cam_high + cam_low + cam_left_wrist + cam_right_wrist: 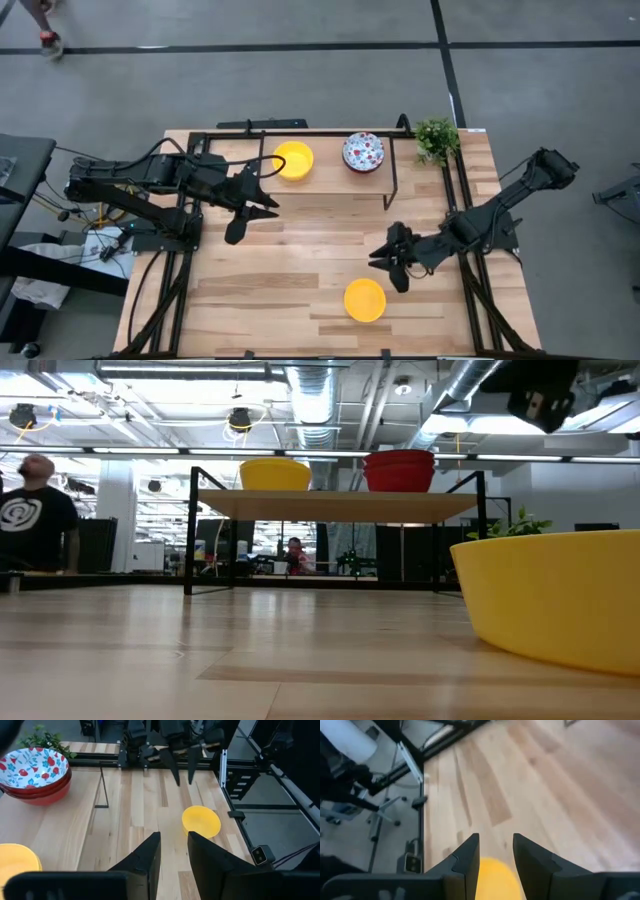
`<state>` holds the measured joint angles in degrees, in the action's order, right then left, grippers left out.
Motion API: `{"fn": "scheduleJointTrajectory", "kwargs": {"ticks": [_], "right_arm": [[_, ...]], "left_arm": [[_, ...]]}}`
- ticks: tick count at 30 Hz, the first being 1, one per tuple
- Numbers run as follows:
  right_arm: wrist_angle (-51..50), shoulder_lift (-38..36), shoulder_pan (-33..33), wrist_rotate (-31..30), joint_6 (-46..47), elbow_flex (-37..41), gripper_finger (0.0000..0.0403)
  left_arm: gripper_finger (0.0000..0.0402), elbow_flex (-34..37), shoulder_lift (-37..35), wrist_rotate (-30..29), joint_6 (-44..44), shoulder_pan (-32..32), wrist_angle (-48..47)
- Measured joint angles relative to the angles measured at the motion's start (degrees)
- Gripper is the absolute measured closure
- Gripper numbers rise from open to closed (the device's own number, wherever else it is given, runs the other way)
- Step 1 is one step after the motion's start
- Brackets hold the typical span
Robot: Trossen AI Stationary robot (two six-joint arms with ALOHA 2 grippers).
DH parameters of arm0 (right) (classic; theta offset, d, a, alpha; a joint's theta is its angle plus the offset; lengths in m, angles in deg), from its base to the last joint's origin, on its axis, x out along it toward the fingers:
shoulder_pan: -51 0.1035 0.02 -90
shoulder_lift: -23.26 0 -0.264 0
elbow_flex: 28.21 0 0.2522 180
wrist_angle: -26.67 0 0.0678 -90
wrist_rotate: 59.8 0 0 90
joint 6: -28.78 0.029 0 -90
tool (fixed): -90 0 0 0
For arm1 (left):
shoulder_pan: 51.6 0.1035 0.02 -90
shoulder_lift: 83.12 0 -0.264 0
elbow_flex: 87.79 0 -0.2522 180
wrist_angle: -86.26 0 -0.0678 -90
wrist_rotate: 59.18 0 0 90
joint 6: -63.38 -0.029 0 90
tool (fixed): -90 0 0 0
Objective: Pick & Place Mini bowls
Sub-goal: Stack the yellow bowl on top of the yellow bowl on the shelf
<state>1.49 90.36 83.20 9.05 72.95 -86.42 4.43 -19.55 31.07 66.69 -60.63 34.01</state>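
One plain yellow mini bowl (365, 300) stands upright on the table near its near edge, and looms large in the low view (550, 600). On the raised shelf at the far side sit a yellow bowl stack (293, 160) and a floral white bowl stack with red outsides (363, 152). My right gripper (390, 264) hovers open just beyond the lone yellow bowl, whose rim shows between its fingers (492, 877). My left gripper (250, 207) is open in front of the shelf, near the yellow stack, and touches nothing.
A small green plant (437, 138) stands at the far right corner. The shelf's black frame (390, 172) rises from the table's far half. Bare wood lies between the two grippers (310, 250). People show in the room beyond the table (35, 510).
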Motion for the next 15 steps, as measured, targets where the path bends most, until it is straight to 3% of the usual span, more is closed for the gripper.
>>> {"fn": "scheduleJointTrajectory", "kwargs": {"ticks": [15], "right_arm": [[-0.52,10.32,4.73,1.58,14.78,-0.89,0.0294]], "left_arm": [[0.0305,0.00,0.02,0.00,0.00,0.00,0.81]]}}
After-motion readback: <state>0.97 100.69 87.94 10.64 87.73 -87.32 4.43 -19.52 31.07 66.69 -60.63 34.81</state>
